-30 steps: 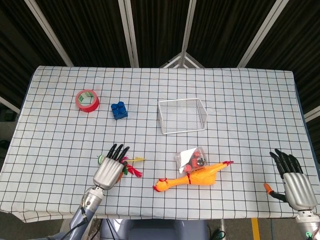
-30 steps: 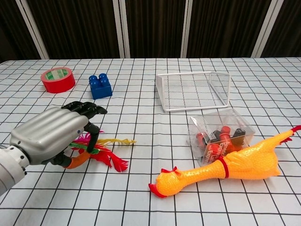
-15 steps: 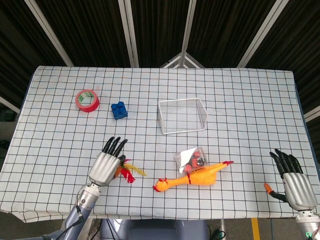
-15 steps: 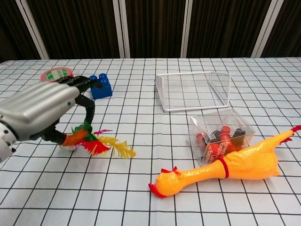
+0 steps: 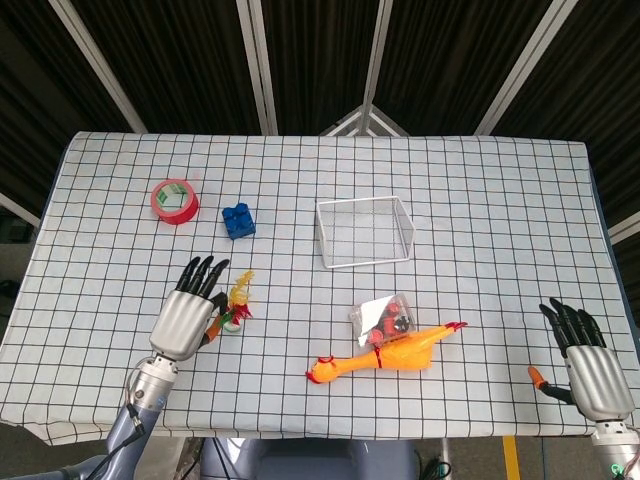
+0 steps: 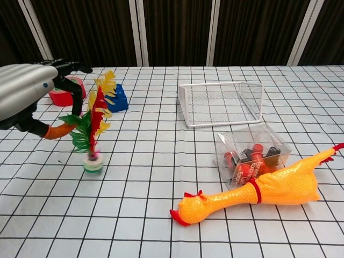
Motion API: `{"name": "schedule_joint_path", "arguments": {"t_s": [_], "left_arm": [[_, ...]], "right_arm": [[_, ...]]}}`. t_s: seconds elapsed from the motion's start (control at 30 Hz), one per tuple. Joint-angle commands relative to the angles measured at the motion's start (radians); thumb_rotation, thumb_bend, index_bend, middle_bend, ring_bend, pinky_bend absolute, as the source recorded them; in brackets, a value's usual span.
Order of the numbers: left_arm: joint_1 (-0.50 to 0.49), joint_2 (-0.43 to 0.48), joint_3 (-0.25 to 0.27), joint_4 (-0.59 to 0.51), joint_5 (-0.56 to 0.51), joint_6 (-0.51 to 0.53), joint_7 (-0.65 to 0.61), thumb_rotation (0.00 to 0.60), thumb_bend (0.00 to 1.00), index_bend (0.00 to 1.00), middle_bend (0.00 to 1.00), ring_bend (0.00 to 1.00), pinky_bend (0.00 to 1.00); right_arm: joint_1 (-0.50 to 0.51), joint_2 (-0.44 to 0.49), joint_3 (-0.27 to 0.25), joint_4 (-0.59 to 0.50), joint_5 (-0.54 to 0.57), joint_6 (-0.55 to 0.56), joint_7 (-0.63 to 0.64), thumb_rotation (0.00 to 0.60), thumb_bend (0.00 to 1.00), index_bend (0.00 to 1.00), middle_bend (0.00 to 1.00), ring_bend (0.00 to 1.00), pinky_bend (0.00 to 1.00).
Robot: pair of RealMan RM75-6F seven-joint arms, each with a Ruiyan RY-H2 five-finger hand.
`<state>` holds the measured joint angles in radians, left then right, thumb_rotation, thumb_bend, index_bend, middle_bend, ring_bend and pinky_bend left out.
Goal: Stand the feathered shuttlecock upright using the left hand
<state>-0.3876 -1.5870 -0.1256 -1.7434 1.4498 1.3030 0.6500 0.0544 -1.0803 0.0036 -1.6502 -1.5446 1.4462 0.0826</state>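
Shuttlecock (image 6: 94,129) stands base down on the counter (image 6: 161,215), feathers up, near the left front, in front of the blue brick (image 6: 119,98) and red tape (image 6: 63,95). In the head view it sits just right of the left hand (image 5: 187,312).

Left hand (image 6: 32,97) is beside the plume. Fingers (image 6: 69,69) point forward, half open, beside the feathers; the orange-tipped thumb reaches toward the green lower feathers. We cannot tell whether anything is pinched or only touched.

Right hand (image 5: 590,365) rests at the far right edge, fingers spread, holding nothing.

Handling, our judgement: very light, top-heavy, with a small base. Feathers are soft and springy and will bend or splay under pressure. The base disc looks stiff and is the better place to hold, low at the neck where the feathers meet it. A brush against the plume could tip it. The checked cloth may give some grip under the base.

Upright pose looks reached; what we think remains is freeing the fingers without snagging feathers.

Also present: wire basket (image 6: 221,103), clear box (image 6: 251,154), rubber chicken (image 6: 252,189).
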Motion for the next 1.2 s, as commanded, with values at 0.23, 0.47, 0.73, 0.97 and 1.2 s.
{"name": "schedule_joint_path", "arguments": {"t_s": [0.23,0.47,0.73,0.97,1.2], "left_arm": [[0.002,-0.008,0.006,0.033,-0.026,0.002,-0.021,0.600,0.61,0.64,0.07,0.00,0.00],[0.000,-0.006,0.012,0.041,-0.029,0.006,-0.029,0.600,0.54,0.60,0.07,0.00,0.00],[0.014,0.028,0.038,0.010,-0.017,0.018,-0.074,0.600,0.16,0.18,0.00,0.00,0.00],[0.053,0.111,0.068,-0.060,0.051,0.082,-0.177,0.600,0.11,0.06,0.00,0.00,0.00],[0.137,0.278,0.123,-0.094,0.124,0.192,-0.281,0.600,0.12,0.06,0.00,0.00,0.00]], "right_arm": [[0.000,0.001,0.000,0.000,0.001,-0.002,0.002,0.600,0.34,0.00,0.00,0.00,0.00],[0.001,0.001,0.000,-0.001,0.001,-0.003,0.002,0.600,0.34,0.00,0.00,0.00,0.00],[0.000,0.001,-0.001,-0.001,0.001,-0.002,0.002,0.600,0.34,0.00,0.00,0.00,0.00],[-0.001,0.002,-0.001,0.000,0.001,0.000,0.003,0.600,0.34,0.00,0.00,0.00,0.00],[-0.002,0.003,-0.002,0.000,0.001,-0.001,-0.001,0.600,0.34,0.00,0.00,0.00,0.00]]}}
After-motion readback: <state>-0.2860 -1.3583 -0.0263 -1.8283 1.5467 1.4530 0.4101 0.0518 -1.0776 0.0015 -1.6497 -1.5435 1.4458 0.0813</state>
